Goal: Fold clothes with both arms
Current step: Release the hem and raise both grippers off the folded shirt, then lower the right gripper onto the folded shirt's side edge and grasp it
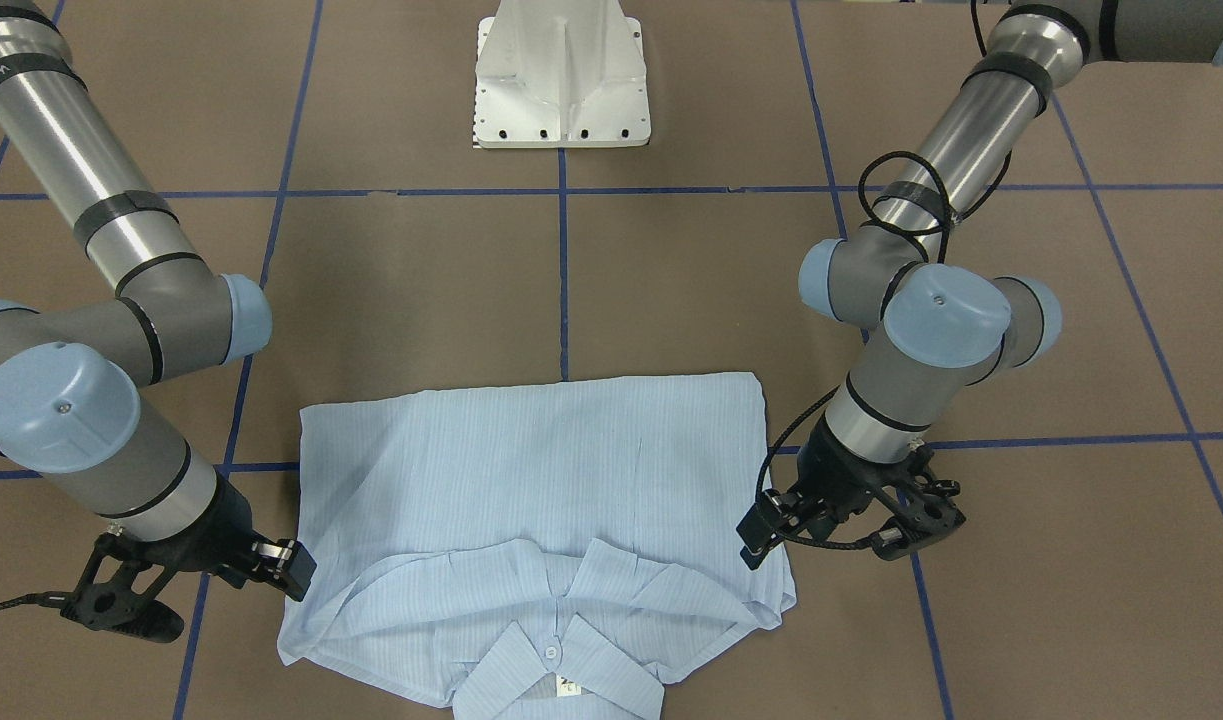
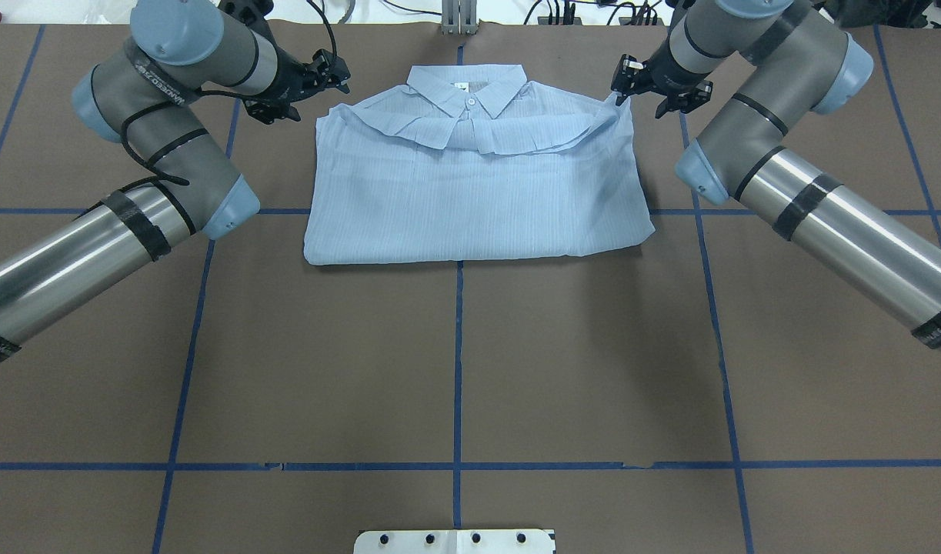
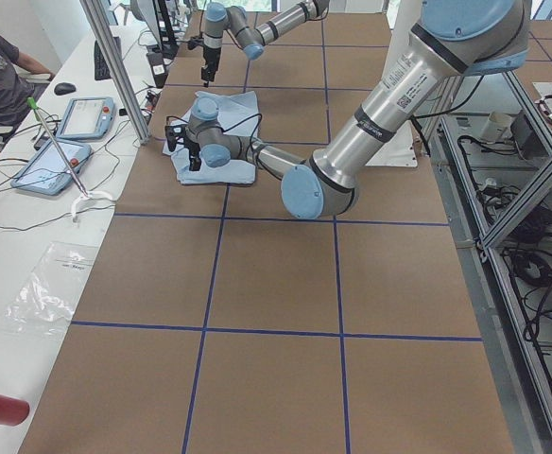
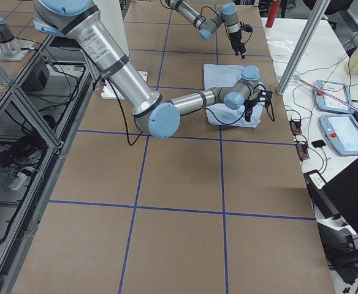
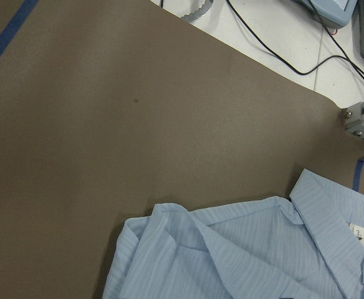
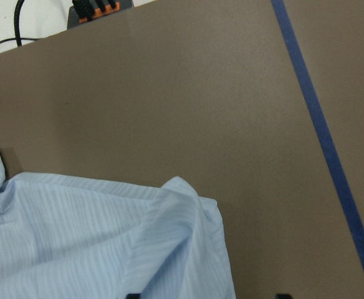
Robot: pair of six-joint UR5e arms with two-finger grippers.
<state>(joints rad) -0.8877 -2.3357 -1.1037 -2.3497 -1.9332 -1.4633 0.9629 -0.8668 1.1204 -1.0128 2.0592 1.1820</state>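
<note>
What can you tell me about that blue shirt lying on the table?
The shirt is light blue, thin and faintly striped, folded into a rectangle and lying flat on the brown table. Its collar, buttoned with a white button, points away from the robot. The left gripper and right gripper sit close beside its shoulder corners; contact is unclear.

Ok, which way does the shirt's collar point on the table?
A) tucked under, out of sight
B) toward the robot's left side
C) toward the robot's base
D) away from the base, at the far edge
D: in the overhead view the collar lies at the far end of the shirt, and the straight folded edge faces the white base.
</note>
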